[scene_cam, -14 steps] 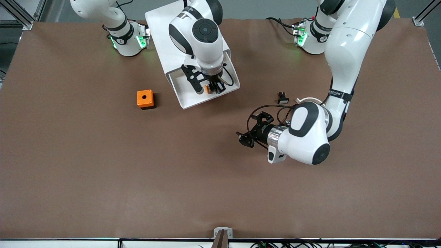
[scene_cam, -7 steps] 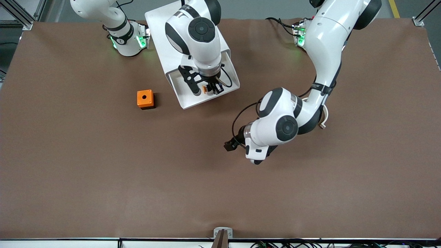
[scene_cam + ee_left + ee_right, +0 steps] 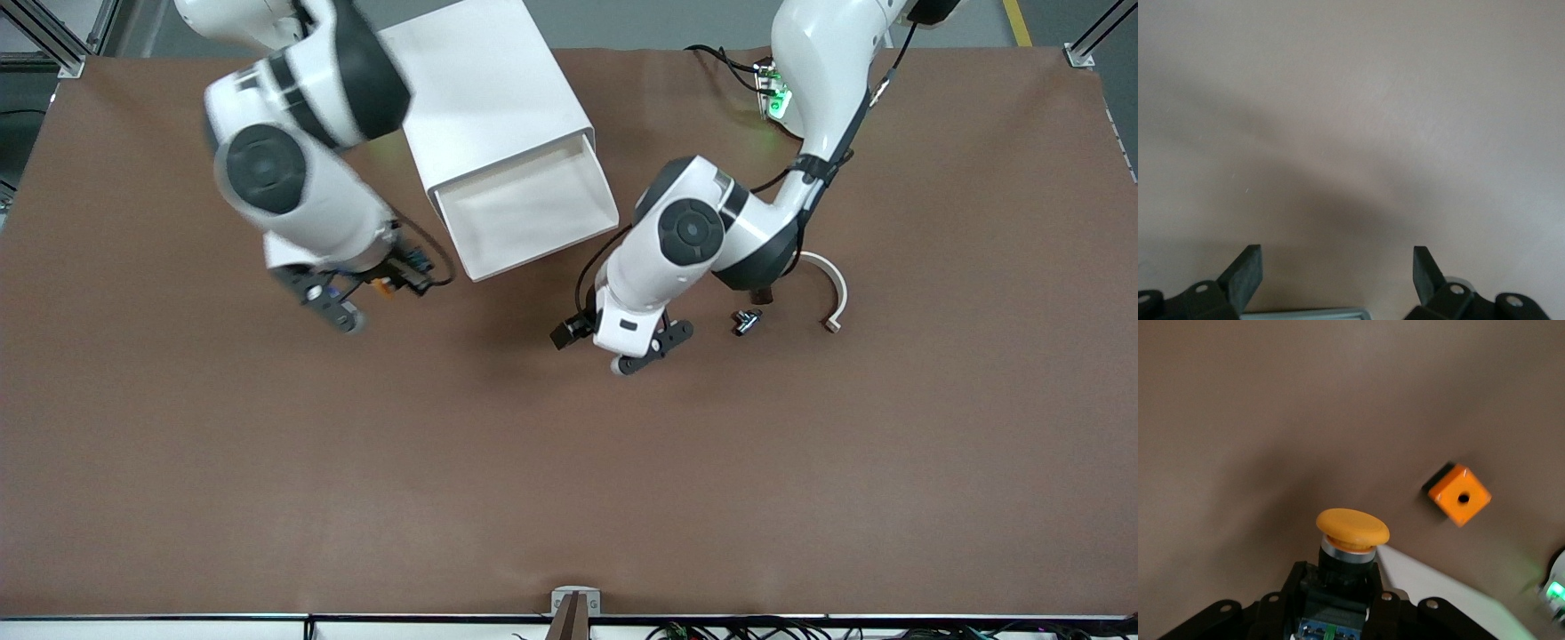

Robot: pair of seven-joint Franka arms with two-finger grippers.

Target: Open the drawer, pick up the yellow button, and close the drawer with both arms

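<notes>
The drawer (image 3: 533, 211) is pulled open out of the white cabinet (image 3: 484, 93), which sits at the desk (image 3: 178, 462) edge where the arm bases are, roughly mid-way along it. The tray looks bare inside from the front view.

The right gripper (image 3: 384, 286) is clamped on the button (image 3: 1351, 532); in the right wrist view you can see the orange cap sticking out past the fingers, with the black-and-blue body pinched between them. It's up in the air over the brown desk, just off the open drawer's corner toward the right arm's end. The orange cube (image 3: 1459, 495) with the round hole shows in that wrist view, sitting on the desk under the arm; the front view hides it.

The left gripper (image 3: 622, 342) hangs over the middle of the desk, just off the drawer's other front corner, with its fingers (image 3: 1245, 273) wide apart and nothing between them; only bare desk shows in the left wrist view.

There's also a small black part (image 3: 745, 319) lying on the desk toward the left arm's end, near the left arm's elbow, and a curved white strip (image 3: 834, 289) just beside that, a bit closer to that end of the desk.
</notes>
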